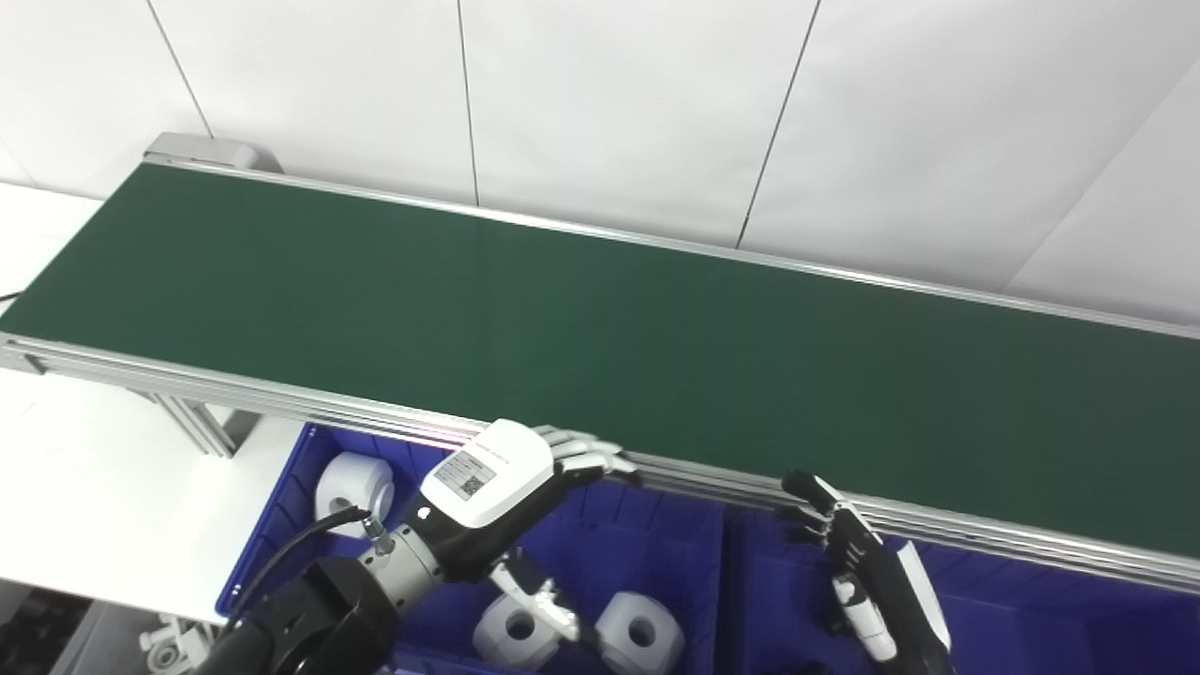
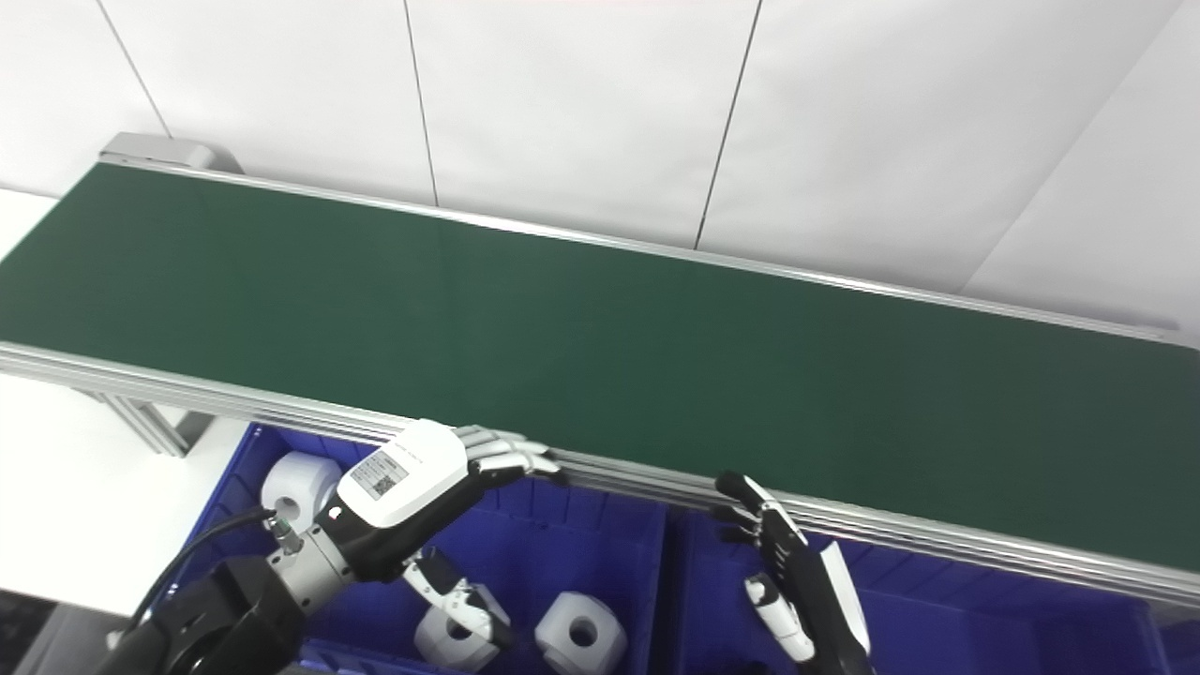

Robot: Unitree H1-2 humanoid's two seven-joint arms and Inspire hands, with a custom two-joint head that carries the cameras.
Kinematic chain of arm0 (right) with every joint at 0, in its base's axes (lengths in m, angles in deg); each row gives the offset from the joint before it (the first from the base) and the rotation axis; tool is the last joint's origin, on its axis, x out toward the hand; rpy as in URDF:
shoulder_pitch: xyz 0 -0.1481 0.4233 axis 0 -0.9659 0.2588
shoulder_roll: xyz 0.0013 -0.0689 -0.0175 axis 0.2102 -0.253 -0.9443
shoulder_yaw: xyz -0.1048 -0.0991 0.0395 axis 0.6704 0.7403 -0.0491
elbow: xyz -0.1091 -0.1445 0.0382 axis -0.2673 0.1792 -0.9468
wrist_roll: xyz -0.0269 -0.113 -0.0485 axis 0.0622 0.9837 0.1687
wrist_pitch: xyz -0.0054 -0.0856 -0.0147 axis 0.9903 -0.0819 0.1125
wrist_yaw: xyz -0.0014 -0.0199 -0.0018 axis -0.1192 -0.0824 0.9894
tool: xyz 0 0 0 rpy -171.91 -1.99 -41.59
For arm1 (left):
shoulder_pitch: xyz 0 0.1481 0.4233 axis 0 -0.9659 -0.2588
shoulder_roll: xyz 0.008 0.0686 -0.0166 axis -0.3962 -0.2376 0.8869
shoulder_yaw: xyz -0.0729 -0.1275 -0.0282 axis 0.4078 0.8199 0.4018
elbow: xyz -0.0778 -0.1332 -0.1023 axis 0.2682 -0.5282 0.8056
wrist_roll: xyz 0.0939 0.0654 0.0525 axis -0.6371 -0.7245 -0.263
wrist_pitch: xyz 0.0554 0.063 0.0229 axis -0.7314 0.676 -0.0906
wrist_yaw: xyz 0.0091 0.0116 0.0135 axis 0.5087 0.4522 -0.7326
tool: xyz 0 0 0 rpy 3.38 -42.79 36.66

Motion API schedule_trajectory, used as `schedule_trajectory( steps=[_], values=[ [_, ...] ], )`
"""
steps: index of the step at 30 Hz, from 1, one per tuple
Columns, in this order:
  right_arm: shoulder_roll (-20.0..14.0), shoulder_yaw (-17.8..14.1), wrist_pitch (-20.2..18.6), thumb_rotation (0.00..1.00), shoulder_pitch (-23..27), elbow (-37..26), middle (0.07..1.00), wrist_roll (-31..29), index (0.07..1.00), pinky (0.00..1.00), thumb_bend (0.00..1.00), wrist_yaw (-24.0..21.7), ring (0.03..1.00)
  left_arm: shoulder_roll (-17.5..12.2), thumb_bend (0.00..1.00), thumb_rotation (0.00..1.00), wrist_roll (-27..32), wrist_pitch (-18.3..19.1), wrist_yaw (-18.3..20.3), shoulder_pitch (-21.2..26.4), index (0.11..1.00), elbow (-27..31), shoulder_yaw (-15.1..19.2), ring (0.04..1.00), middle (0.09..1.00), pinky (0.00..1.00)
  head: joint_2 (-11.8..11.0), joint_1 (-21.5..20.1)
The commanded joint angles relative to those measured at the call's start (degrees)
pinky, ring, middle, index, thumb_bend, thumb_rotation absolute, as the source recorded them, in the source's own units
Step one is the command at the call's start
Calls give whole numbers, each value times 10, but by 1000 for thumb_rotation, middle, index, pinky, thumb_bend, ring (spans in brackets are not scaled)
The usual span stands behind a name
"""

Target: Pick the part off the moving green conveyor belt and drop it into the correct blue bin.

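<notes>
The green conveyor belt (image 1: 600, 328) runs from upper left to lower right, and no part lies on the stretch in view. My left hand (image 1: 506, 492) hovers open over the left blue bin (image 1: 281, 487), its fingers reaching to the belt's near rail and holding nothing. My right hand (image 1: 862, 572) stands open above the right blue bin (image 1: 1031, 609), fingers pointing up toward the rail, also empty. Three white ring-shaped parts rest in the left bin: one (image 1: 354, 487) at its far left, two (image 1: 511, 630) (image 1: 642, 636) near the front.
The belt's aluminium rail (image 1: 281, 394) runs along the near edge, above both bins. A white wall (image 1: 656, 112) stands behind the belt. A white tabletop (image 1: 84, 487) lies at the left. A black cable (image 1: 291, 553) loops from my left wrist.
</notes>
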Motion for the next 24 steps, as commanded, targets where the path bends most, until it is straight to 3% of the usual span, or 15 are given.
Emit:
schedule_trajectory(
  steps=[1,3,7,11,14,24],
  values=[
    [7,1,17,1000,5,-10,880,0,871,730,849,0,791,18,947,455,55,-10,-14,-3,744,14,10,804,820,696,-3,-11],
    [14,3,16,1000,5,-10,880,5,868,725,843,4,793,64,918,429,138,-3,-26,-13,747,-16,23,807,824,682,-6,-32],
    [26,5,13,1000,4,-13,881,25,864,718,834,12,803,146,878,423,317,33,-21,-21,787,-72,56,848,864,767,-16,-55],
    [37,7,9,1000,1,-15,880,34,858,710,817,16,799,186,883,506,405,65,-8,-19,835,-115,79,902,898,856,-20,-67],
    [46,7,4,1000,-2,-18,873,45,859,716,818,21,795,181,888,525,400,43,1,-12,862,-157,73,951,933,924,-20,-75],
    [51,5,7,1000,1,-19,872,54,863,707,777,29,789,135,883,510,381,-23,29,-3,892,-245,51,998,984,971,-9,-88]
  ],
)
